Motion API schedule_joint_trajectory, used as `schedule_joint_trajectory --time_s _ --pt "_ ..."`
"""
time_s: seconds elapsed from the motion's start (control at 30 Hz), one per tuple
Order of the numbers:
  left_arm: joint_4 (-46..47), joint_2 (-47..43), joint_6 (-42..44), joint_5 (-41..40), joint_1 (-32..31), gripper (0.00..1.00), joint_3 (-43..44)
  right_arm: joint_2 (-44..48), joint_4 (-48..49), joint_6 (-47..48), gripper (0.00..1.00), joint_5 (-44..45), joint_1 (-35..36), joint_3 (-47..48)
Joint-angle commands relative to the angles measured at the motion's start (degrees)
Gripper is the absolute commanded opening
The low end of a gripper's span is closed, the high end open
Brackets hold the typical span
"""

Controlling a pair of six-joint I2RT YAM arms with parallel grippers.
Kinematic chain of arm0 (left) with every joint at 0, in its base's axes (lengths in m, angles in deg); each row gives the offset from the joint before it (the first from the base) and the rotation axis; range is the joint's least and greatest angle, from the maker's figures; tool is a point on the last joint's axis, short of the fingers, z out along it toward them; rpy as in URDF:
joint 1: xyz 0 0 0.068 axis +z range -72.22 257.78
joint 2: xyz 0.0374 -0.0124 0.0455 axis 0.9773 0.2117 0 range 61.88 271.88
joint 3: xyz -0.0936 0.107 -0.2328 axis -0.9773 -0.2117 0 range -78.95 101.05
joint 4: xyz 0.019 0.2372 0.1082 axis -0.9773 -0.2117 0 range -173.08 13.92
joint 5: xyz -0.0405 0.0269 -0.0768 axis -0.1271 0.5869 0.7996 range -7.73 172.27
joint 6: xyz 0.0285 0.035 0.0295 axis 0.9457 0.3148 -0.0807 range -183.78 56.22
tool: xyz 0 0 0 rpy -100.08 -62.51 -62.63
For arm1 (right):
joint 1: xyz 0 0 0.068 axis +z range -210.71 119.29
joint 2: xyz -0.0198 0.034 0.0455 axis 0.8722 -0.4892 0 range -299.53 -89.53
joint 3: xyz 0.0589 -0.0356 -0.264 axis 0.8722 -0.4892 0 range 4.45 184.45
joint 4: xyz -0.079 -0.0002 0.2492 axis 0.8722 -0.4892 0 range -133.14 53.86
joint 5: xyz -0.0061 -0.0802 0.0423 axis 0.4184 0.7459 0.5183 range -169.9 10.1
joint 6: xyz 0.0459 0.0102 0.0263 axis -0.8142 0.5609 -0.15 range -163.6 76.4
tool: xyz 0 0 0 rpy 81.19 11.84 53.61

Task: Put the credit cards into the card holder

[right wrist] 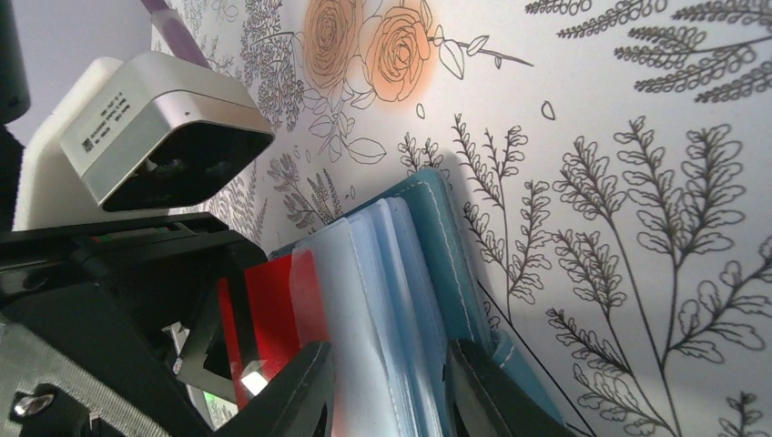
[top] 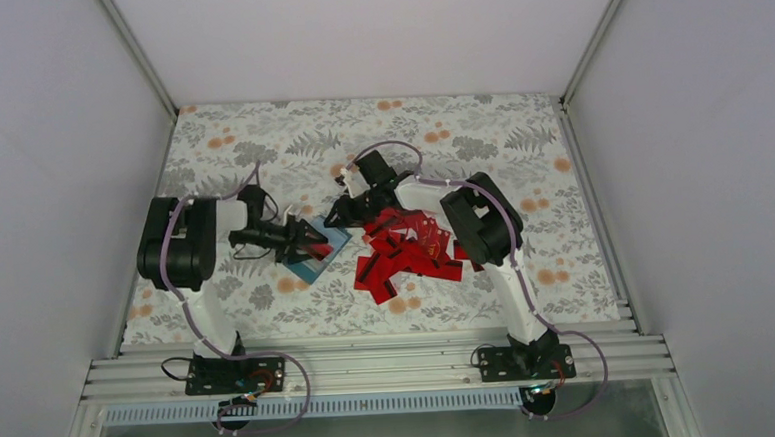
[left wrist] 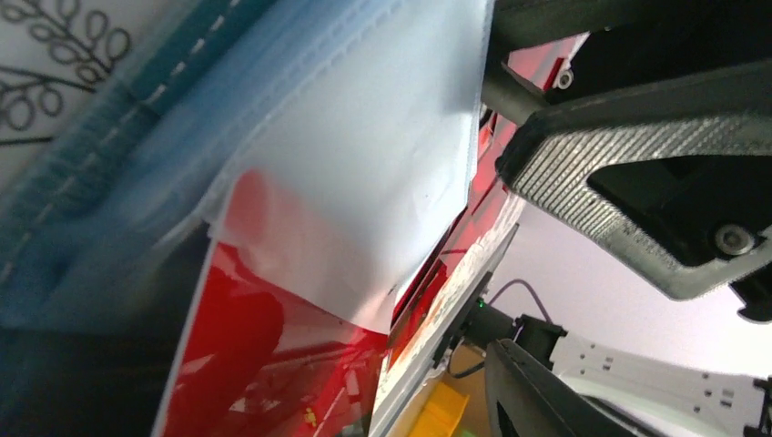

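Right wrist view: a red card [right wrist: 271,309] is sitting partway inside a clear sleeve of the holder [right wrist: 441,246], which is lying on the surface [right wrist: 637,228] with its sleeves fanned, just left of the loose cards [top: 410,252] heaped mid-scene. The card is looking light, stiff and glossy, so probably slippery; gripping its free short edge, pads flat on both faces, is seeming the safest hold. The sleeves are looking soft and floppy, likely needing steadying while a card is sliding in. The right jaws are clamping the sleeve stack, a finger [right wrist: 305,391] on each side. The left jaws are standing apart, their ribbed pad [left wrist: 619,173] hanging clear of the card. Both arms are meeting over the holder.
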Motion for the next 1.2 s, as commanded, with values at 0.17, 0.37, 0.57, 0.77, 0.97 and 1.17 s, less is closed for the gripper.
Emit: schedule_joint_trajectory --time_s 0.17,0.37,0.57,0.77,0.97,1.17 --pt "-6.84 -1.47 -1.33 -11.24 -0.35 0.67 1.14 -5.67 -6.67 0.66 0.32 4.94 2.15 -3.32" --pt "-10.8 -4.83 -3.55 -16.4 -0.38 1.0 1.01 -5.94 -6.17 0.43 0.32 4.88 2.15 -3.32" --pt "-13.72 -6.79 -5.3 -18.67 -0.43 1.0 1.22 -6.27 -5.79 0.12 0.32 4.63 2.15 -3.12" --pt "-18.46 -8.48 -4.58 -21.93 -0.38 1.0 2.04 -6.05 -5.5 0.0 0.32 4.57 2.15 -3.57" --pt "-19.15 -8.72 -4.34 -22.43 -0.43 1.0 1.24 -6.03 -5.18 -0.14 0.32 4.5 2.17 -3.83" --pt "-19.6 -8.94 -4.62 -23.4 -0.43 1.0 1.71 -5.88 -5.18 -0.05 0.32 4.52 2.15 -3.91"
